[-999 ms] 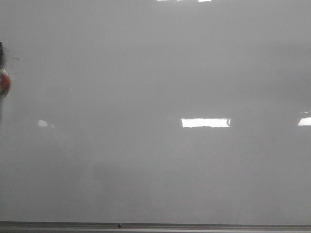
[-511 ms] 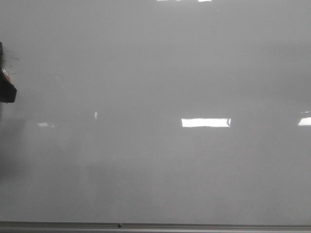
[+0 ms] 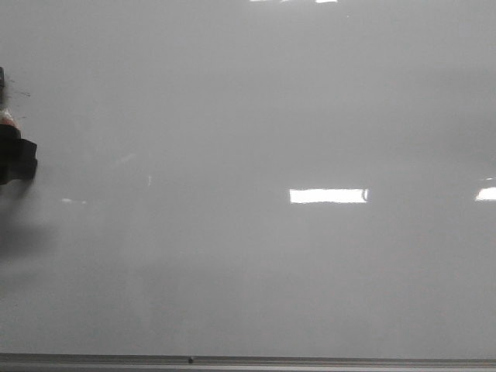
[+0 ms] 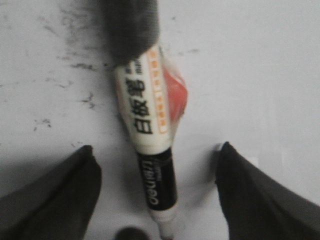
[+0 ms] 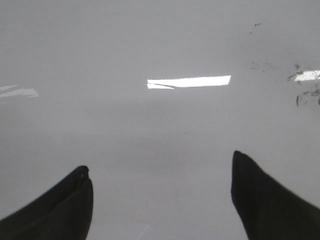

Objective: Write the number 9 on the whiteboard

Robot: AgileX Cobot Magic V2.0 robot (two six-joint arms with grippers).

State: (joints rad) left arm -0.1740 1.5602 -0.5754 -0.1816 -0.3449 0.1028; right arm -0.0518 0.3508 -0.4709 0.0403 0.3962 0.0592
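Note:
The whiteboard fills the front view, glossy pale grey. No number 9 is in view on it. A white and black marker lies on the board, its narrow end pointing between my left fingers. My left gripper is open, with one dark finger on each side of the marker and neither touching it. In the front view only a dark part of that gripper shows, at the far left edge. My right gripper is open over bare board.
A red object lies under the marker, and a dark grey shape covers its far end. Black smudges mark the board there, and more smudges show in the right wrist view. A thin grey metal edge bounds the board.
At the front view's left edge, the dark left gripper has come further in and moved down, covering the red object that showed there a second ago. Its shadow now falls on the board.

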